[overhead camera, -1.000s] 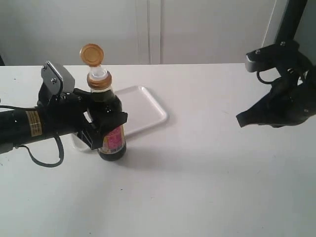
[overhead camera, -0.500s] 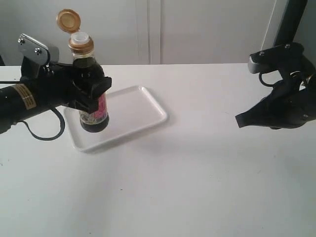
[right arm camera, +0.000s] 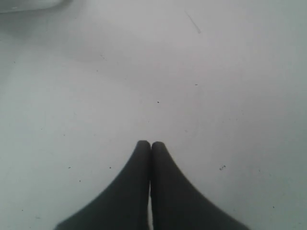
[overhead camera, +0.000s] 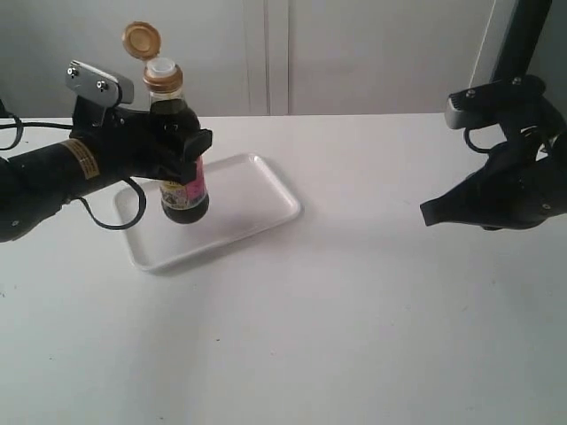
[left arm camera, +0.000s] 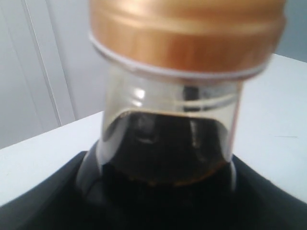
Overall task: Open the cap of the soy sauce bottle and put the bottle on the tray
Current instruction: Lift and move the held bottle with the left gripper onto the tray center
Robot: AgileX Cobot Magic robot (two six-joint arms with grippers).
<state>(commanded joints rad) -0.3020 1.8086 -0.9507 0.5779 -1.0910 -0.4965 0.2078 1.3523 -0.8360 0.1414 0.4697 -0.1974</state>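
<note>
Exterior view shows the left gripper [overhead camera: 182, 146] clamping the bottle [overhead camera: 180, 168], cap [overhead camera: 143, 40] flipped open, above the tray [overhead camera: 257, 199]; lower it upright, right gripper [overhead camera: 434, 212] pressed together.

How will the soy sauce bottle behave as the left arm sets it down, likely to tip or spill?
The soy sauce bottle looks tall for its base, so it may tip if released tilted. Its cap is flipped open and the liquid reaches the shoulders, so a jolt could spill. The clear body is probably slick in the left gripper.
</note>
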